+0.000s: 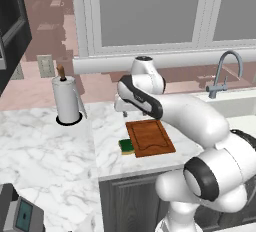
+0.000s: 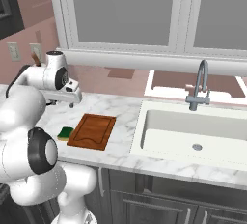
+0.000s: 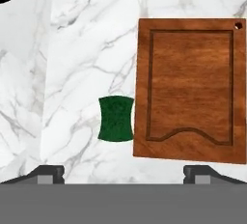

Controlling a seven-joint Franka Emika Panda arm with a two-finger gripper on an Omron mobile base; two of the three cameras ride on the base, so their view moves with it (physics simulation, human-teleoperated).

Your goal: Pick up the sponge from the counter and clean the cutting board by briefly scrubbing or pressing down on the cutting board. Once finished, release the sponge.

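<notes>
Nothing done yet: the sponge [image 3: 116, 119] lies untouched on the worktop [image 3: 72, 63] beside the cutting board [image 3: 190, 88], tool [image 3: 123, 172] spread wide above, empty.

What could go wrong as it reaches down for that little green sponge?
The sponge lies right against the cutting board, so a finger coming down on that side might land on the board's edge instead of beside the sponge.

The open gripper hangs well above the counter, and the sponge is small, so a slightly off descent could push it aside rather than catch it.
</notes>
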